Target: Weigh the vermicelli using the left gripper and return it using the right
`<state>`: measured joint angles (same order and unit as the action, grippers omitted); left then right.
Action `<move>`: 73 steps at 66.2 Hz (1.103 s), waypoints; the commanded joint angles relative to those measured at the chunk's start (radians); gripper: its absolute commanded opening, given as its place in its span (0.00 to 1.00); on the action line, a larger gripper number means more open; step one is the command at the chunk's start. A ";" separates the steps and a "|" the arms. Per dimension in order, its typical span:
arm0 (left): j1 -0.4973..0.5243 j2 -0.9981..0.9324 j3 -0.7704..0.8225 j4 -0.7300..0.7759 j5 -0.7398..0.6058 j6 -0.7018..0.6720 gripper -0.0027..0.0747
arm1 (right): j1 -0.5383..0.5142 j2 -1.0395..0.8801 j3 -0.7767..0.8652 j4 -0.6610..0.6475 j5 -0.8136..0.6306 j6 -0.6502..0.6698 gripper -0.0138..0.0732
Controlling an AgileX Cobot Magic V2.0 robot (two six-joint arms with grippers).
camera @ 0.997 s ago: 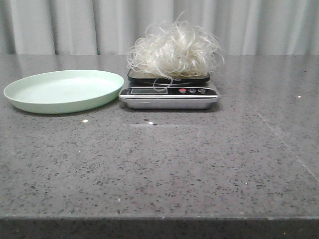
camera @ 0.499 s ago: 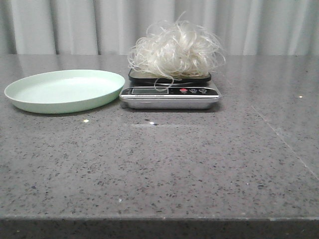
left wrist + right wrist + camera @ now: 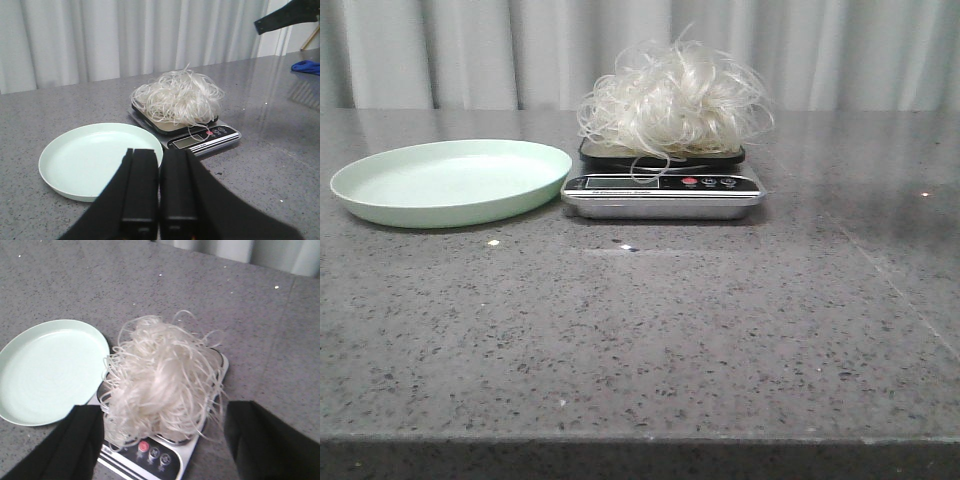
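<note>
A fluffy clump of vermicelli [image 3: 672, 98] sits on the black platform of a kitchen scale [image 3: 662, 190], which stands on the grey speckled tabletop [image 3: 640, 330] toward its far side, in front of a pale curtain [image 3: 470, 50]. The strands spill over the platform edges, and one loop hangs down over the scale's silver front panel, close to its display and the red button. Just left of the scale lies an empty pale green plate [image 3: 450, 182], its rim almost touching the scale's left end. Neither arm shows in the front view. In the left wrist view, the left gripper [image 3: 159, 187] is held over the near side of the plate, well apart from the vermicelli [image 3: 177, 96], and its two black fingers [image 3: 140, 185] are pressed together with nothing between them. In the right wrist view, the right gripper [image 3: 160, 440] hangs above the scale [image 3: 150, 452], looking down on the vermicelli [image 3: 160, 385]; its fingers [image 3: 265, 440] are spread wide, one showing on each side of the clump, and neither touches the strands as far as the view tells. The plate [image 3: 45, 370] shows beside the scale there too, bare. A blue object [image 3: 306, 66] lies far off on the tabletop in the left wrist view.
</note>
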<state>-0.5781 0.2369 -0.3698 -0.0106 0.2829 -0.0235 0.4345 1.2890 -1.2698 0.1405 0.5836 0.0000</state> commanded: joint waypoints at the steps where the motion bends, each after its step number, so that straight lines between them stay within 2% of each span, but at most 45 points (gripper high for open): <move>1: 0.002 0.009 -0.028 -0.006 -0.080 0.000 0.21 | 0.007 0.088 -0.153 0.040 0.036 -0.006 0.85; 19: 0.002 0.009 -0.028 -0.006 -0.080 0.000 0.21 | -0.002 0.350 -0.394 0.113 0.217 0.000 0.85; 36: 0.002 0.009 -0.028 -0.006 -0.080 0.000 0.21 | -0.021 0.510 -0.478 0.112 0.289 0.000 0.85; 54: 0.002 0.009 -0.026 -0.006 -0.080 0.000 0.21 | -0.019 0.651 -0.625 0.112 0.495 0.000 0.84; 59: 0.002 0.009 -0.026 -0.006 -0.080 0.000 0.21 | -0.019 0.687 -0.690 0.111 0.570 0.000 0.71; 68: 0.002 0.009 -0.026 -0.006 -0.080 0.000 0.21 | -0.019 0.715 -0.778 0.071 0.623 -0.013 0.32; 69: 0.002 0.009 -0.026 -0.006 -0.080 0.000 0.21 | -0.019 0.715 -0.785 0.071 0.622 -0.015 0.29; 73: 0.002 0.009 -0.026 -0.006 -0.080 0.000 0.21 | -0.019 0.713 -0.821 0.069 0.622 -0.018 0.34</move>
<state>-0.5781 0.2369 -0.3668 -0.0106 0.2806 -0.0235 0.4183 2.0378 -2.0277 0.2273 1.1987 0.0000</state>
